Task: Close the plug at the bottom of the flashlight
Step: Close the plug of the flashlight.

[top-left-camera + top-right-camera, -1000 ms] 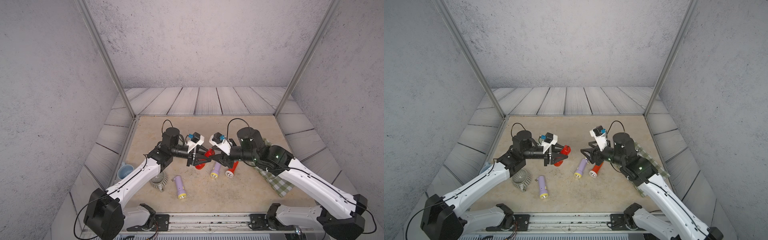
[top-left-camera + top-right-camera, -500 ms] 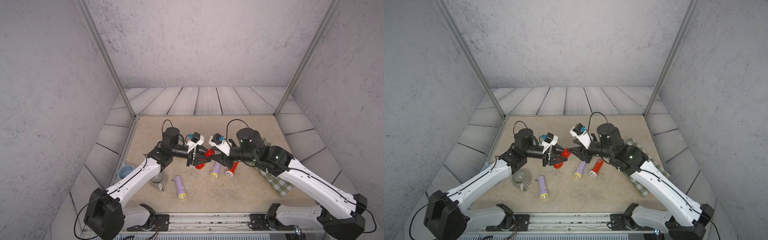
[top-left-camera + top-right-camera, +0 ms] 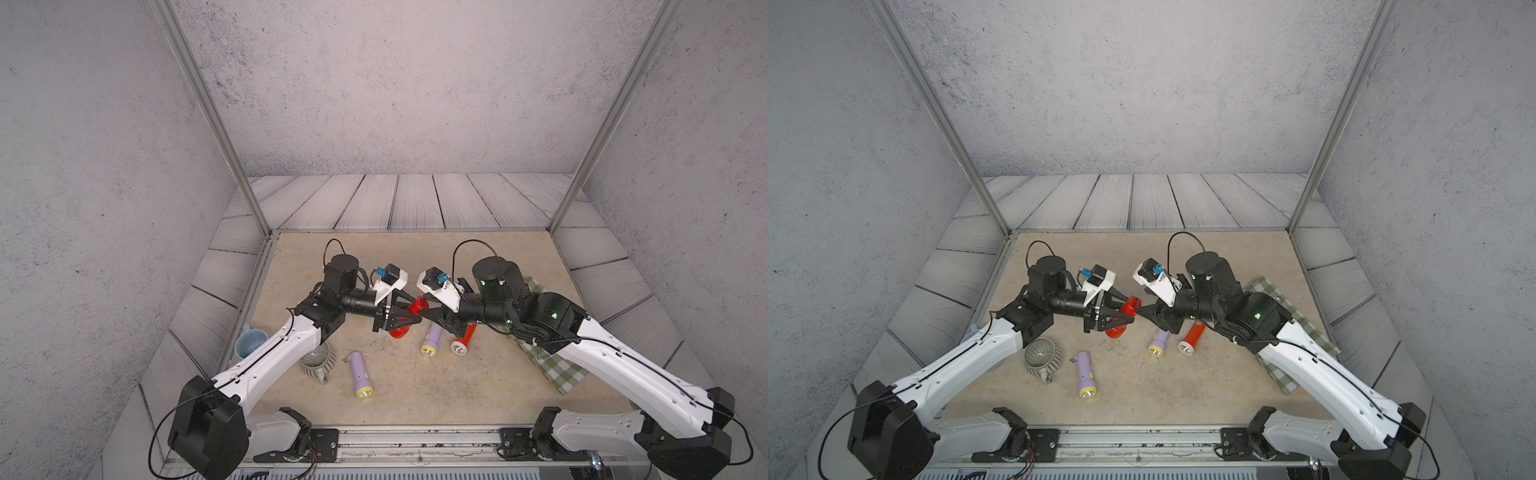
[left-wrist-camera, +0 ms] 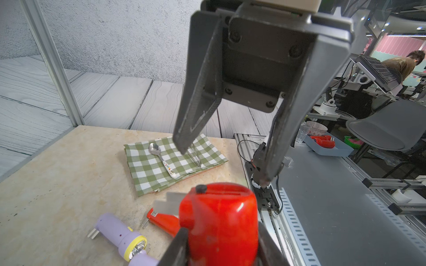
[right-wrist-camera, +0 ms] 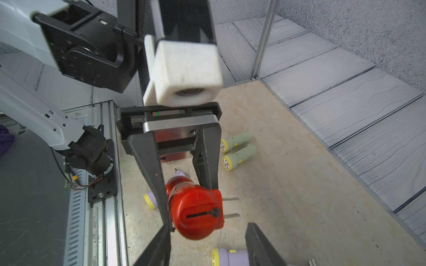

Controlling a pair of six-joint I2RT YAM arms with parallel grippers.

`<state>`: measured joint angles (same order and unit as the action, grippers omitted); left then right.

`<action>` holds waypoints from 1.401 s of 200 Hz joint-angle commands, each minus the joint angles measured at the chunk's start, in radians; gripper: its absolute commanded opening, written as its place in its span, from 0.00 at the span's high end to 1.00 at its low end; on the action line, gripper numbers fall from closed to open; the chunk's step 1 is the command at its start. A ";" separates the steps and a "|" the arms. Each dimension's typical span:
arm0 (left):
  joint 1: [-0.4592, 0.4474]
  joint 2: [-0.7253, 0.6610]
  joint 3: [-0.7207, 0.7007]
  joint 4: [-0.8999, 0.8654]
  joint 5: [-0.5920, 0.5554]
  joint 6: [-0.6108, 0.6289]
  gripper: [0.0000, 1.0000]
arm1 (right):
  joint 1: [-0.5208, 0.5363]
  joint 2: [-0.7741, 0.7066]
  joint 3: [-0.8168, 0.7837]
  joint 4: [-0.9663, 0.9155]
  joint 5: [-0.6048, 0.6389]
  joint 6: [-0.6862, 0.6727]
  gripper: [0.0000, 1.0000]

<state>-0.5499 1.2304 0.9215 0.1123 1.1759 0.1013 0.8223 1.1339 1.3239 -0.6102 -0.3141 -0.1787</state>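
Left of centre in a top view, the left gripper point(image 3: 410, 311) is clamped shut on the red flashlight point(image 3: 400, 331). The long axis slants from the lens at lower left up to the tail at upper right, and that tail points straight at the right gripper point(image 5: 207, 226). In the right wrist view the plug point(image 5: 231, 215) juts sideways toward the right of the frame, not yet folded in. The right gripper's jaws are spread and empty, tips right at the tail. It's the free claw, so I'd say the push comes from the prong side.
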 commanded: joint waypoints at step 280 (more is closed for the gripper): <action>0.007 0.026 0.057 -0.019 0.035 0.011 1.00 | 0.114 0.060 0.034 -0.030 0.153 -0.074 0.70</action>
<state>-0.5434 1.2598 0.9363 0.0631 1.1912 0.1143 0.9249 1.1816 1.3342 -0.6186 -0.1764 -0.2432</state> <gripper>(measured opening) 0.409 0.314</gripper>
